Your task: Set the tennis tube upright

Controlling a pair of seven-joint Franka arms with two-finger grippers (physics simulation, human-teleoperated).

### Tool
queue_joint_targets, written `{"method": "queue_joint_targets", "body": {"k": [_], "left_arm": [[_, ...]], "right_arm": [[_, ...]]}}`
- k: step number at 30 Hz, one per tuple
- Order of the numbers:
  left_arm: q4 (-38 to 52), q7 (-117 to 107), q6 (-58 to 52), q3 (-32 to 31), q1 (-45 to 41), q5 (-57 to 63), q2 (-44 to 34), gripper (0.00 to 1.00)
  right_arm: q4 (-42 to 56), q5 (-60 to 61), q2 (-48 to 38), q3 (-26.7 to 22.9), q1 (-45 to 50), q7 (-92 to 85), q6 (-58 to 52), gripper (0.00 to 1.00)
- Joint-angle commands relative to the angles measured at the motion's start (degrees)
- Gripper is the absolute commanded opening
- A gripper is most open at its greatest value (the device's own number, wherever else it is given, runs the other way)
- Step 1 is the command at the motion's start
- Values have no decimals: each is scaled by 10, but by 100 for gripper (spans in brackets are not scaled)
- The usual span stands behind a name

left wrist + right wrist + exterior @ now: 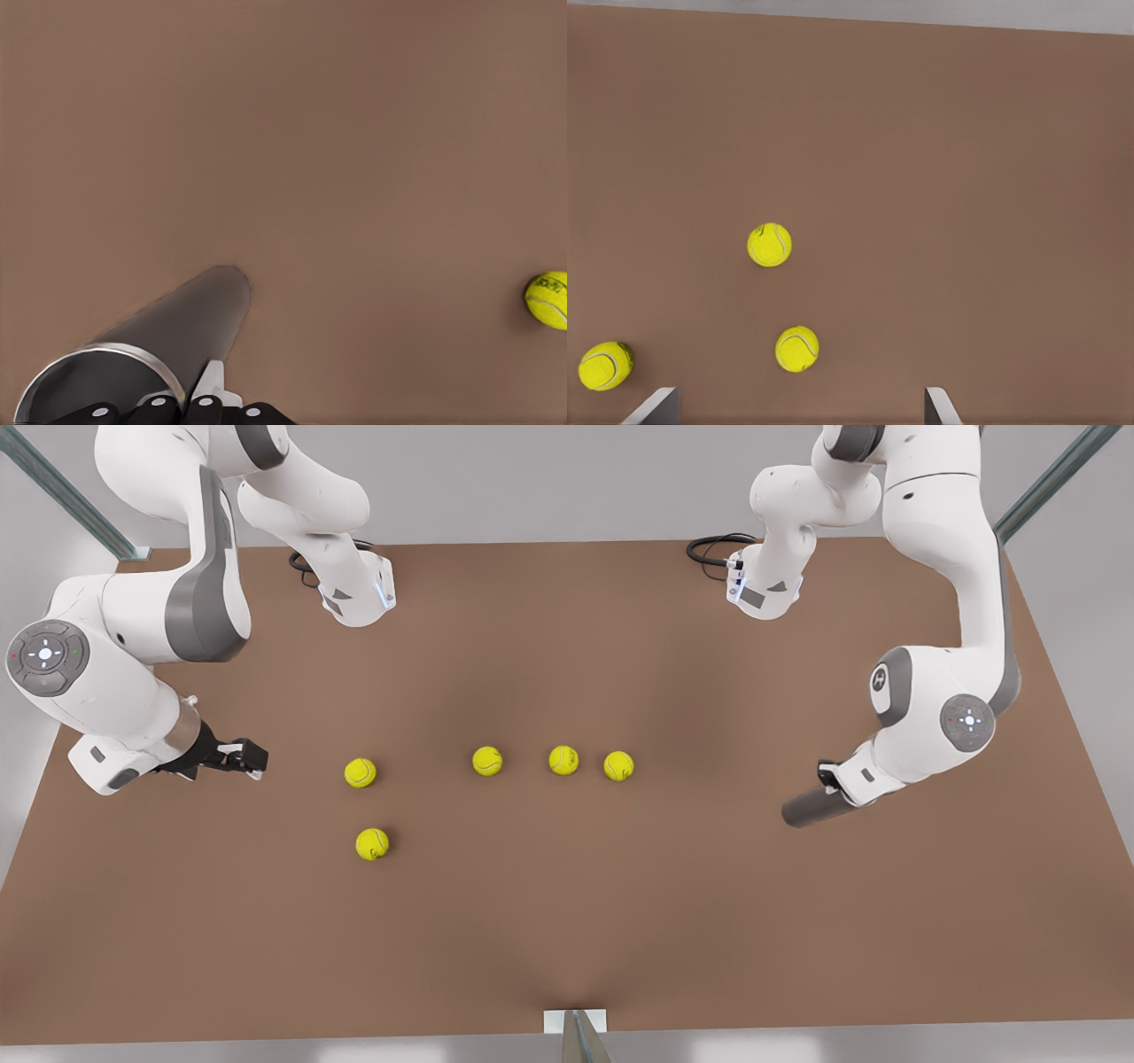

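Note:
The tennis tube [808, 807] is a dark grey cylinder at the front view's right, lying slanted low over the brown table [567, 939]. My left gripper [831, 781] is shut on it at its open end. In the left wrist view the tennis tube [168, 336] shows its light rim, and the left gripper [199, 394] has a white finger [213, 382] against the outside of the wall. At the front view's left my right gripper [255, 759] hangs open and holds nothing. In the right wrist view the right gripper [797, 407] shows two fingertips [656, 403] set wide apart.
Several yellow tennis balls lie mid-table: a row [563, 760], one [360, 772] near the right gripper, and one [372, 843] closer to the front edge. One ball [547, 299] lies beyond the tube. Balls [770, 244] sit ahead of the right gripper.

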Motion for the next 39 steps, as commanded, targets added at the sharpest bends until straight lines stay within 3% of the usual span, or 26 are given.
{"method": "queue_joint_targets", "body": {"k": [1, 24, 25, 26, 27, 39], "left_arm": [[0, 0, 1, 0, 0, -5, 1, 21], [1, -13, 9, -3, 1, -10, 35, 21], [2, -12, 8, -3, 1, -9, 34, 43], [6, -12, 7, -3, 1, -9, 34, 83], [6, -12, 7, -3, 1, -9, 34, 100], [6, -13, -3, -4, -1, -9, 22, 100]], "right_arm": [[0, 0, 0, 0, 0, 0, 0, 100], [0, 0, 0, 0, 0, 0, 0, 100], [0, 0, 0, 0, 0, 0, 0, 100], [0, 0, 0, 0, 0, 0, 0, 100], [0, 1, 0, 0, 0, 0, 0, 100], [0, 0, 0, 0, 0, 0, 0, 100]]}}
